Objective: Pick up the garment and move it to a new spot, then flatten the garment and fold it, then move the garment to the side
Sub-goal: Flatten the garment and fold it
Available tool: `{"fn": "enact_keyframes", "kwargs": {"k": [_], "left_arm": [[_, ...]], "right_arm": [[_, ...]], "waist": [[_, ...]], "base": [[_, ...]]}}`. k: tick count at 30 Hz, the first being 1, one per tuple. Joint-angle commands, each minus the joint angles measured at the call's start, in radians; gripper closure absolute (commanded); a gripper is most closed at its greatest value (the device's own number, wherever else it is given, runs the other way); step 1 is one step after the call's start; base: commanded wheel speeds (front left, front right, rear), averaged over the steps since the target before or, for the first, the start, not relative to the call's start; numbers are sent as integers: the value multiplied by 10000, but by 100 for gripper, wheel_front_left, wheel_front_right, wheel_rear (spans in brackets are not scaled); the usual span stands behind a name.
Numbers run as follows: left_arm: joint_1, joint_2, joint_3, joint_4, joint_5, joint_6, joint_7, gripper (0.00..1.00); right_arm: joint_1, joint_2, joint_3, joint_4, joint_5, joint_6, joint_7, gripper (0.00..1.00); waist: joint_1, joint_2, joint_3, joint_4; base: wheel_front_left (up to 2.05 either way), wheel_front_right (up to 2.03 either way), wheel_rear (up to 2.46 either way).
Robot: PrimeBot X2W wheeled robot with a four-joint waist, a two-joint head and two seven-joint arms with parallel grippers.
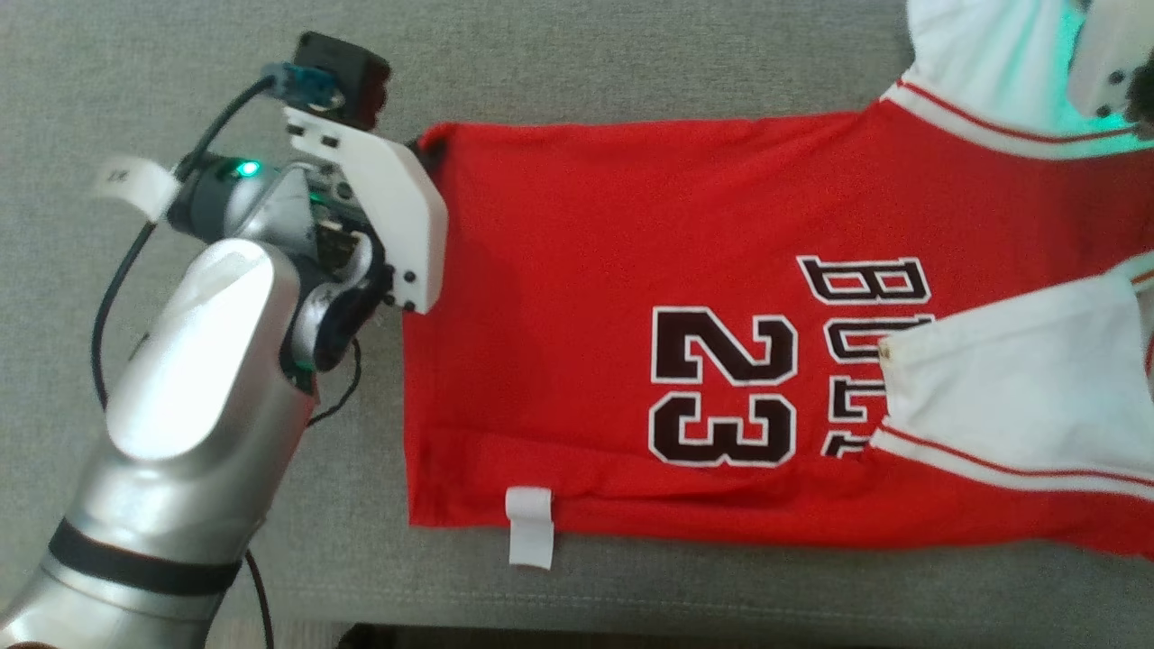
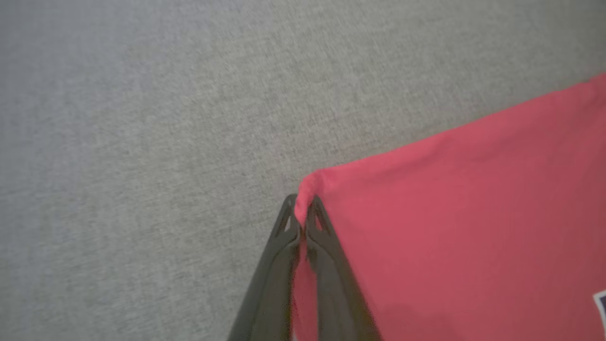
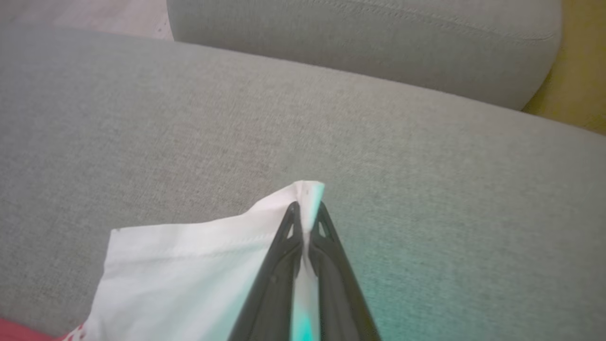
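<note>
A red jersey (image 1: 631, 270) with white sleeves and a black "23" lies spread on the grey cushion (image 1: 559, 63). My left gripper (image 2: 302, 208) is shut on the jersey's far hem corner (image 2: 310, 187); in the head view that corner (image 1: 435, 137) sits just beyond the left wrist (image 1: 361, 180). My right gripper (image 3: 307, 215) is shut on the edge of a white sleeve (image 3: 189, 265); that sleeve (image 1: 983, 54) shows at the top right of the head view. The other white sleeve (image 1: 1010, 379) lies folded over the jersey's chest.
A white label (image 1: 530, 525) hangs off the jersey's near hem. The cushion's front edge (image 1: 631, 622) runs along the bottom. A second grey cushion (image 3: 360, 42) and a yellowish surface (image 3: 577, 61) lie beyond the right gripper. Cables trail from the left arm (image 1: 180, 406).
</note>
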Motion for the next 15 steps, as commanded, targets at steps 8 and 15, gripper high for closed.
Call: {"fn": "enact_keyframes", "kwargs": {"k": [8,15], "left_arm": [[-726,383,847,-158,80,329,-853,100],[167,598,1195,-862,-309,420,-1290,100]], "right_arm": [[-537,331,-606,-36,-210,67,-975,100],[680,-249,149,-1402,573,67,-1048,100]], "waist": [[-1,0,-301,-309],[-1,0,-723,-706]], "base": [[0,0,0],[0,0,0]]}}
